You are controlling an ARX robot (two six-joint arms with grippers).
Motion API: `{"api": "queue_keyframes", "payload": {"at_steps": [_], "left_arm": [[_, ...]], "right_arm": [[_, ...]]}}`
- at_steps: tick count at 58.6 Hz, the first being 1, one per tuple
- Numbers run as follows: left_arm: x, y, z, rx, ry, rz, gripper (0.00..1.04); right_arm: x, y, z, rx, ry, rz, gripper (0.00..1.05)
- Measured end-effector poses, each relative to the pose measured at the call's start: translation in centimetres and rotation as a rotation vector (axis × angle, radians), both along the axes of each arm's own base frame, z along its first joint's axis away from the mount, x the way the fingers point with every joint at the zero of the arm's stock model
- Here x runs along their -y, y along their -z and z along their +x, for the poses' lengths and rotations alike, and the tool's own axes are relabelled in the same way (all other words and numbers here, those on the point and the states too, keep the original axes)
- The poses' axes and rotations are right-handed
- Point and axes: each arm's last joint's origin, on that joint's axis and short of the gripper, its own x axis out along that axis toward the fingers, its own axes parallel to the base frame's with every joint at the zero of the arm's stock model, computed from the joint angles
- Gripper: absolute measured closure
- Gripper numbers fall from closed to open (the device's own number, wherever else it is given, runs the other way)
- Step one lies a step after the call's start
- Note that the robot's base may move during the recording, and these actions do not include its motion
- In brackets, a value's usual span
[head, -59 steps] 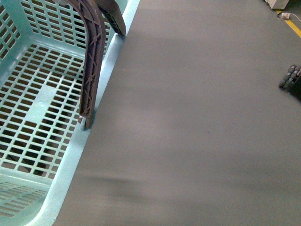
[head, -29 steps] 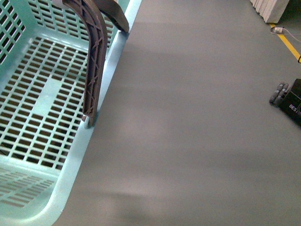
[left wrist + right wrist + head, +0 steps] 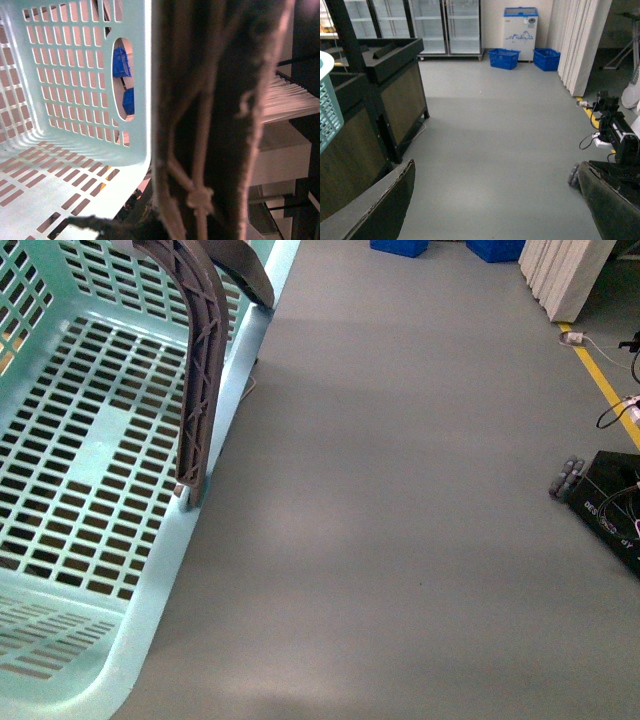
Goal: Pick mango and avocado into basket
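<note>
Where visible, grey floor (image 3: 420,540) beside basket (image 3: 140,632)

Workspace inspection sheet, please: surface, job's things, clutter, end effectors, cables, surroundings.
Surface: grey floor.
Job's things: basket empty where visible, handle raised; mango, avocado nothing seen.
Clutter: nothing seen.
End effectors: right end effector open, empty; left end effector cannot be told.
Cables: leads beside black equipment.
Surroundings: blue crates, glass-door fridges, dark counter.
</note>
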Motion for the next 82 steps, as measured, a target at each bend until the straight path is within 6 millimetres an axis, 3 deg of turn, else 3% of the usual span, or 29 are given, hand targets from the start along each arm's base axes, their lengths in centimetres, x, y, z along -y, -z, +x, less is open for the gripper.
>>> {"api": "queue_keyframes", "payload": {"at_steps": [82], "left_arm": [[0.07, -0.05, -0.07, 0.002, 0.003, -0.002, 0.98]], "right_arm": [[-0.01, 0.0, 0.01, 0.0, -0.002, 0.0, 0.09]]}}
